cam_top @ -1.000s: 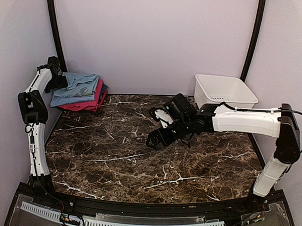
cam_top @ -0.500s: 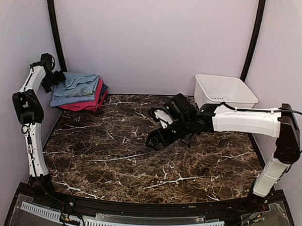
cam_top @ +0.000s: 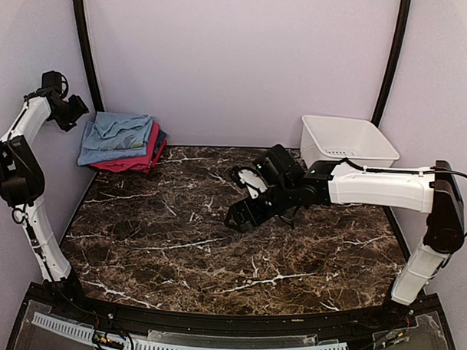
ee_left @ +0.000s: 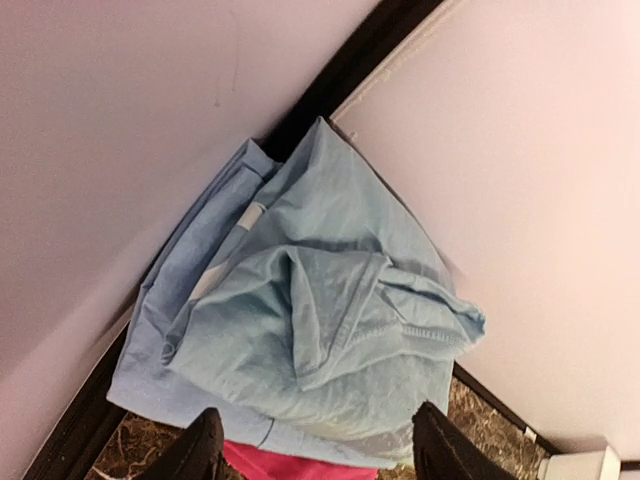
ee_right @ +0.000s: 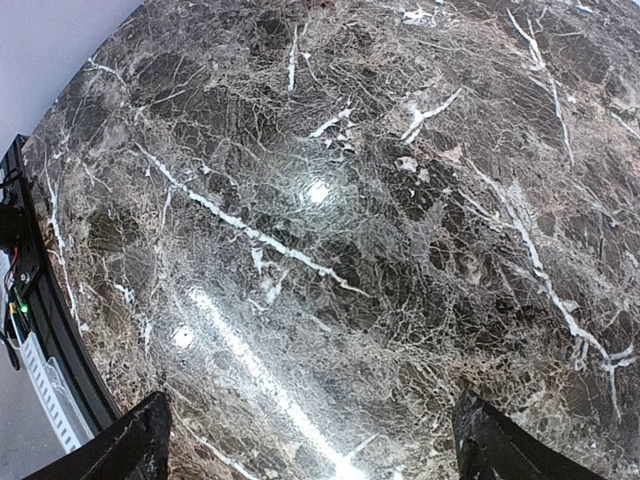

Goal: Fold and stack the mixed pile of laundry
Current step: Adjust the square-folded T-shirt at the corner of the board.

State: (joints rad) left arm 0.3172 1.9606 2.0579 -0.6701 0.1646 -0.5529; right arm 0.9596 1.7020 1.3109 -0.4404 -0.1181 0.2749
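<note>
Dark brown marble with white veins covers the table [cam_top: 177, 250], ringed by a black frame and pale lilac walls. Both arm bases stand at the near edge, at about 7 and 5 o'clock in the overhead view.

From the base at 5 o'clock the right arm reaches in to the middle of the table. The right gripper [cam_top: 240, 216] hangs low over bare marble, its fingers spread wide with nothing between them; its wrist camera shows mostly shiny stone.

The left arm rises along the left wall, and the left gripper [cam_top: 72, 108] is lifted at about 10 o'clock, clear of the cloth and just left of it. Its two black fingertips [ee_left: 200, 452] stand apart and hold nothing.

The mixed laundry pile [cam_top: 123, 140] lies stacked in the far left corner, at about 10 to 11 o'clock. A pale blue garment sits rumpled on top, more pale blue under it, a magenta-pink layer below that, and a dark piece shows at the right edge.

A white tub [cam_top: 346, 140] sits at about 2 o'clock, against the back wall.
</note>
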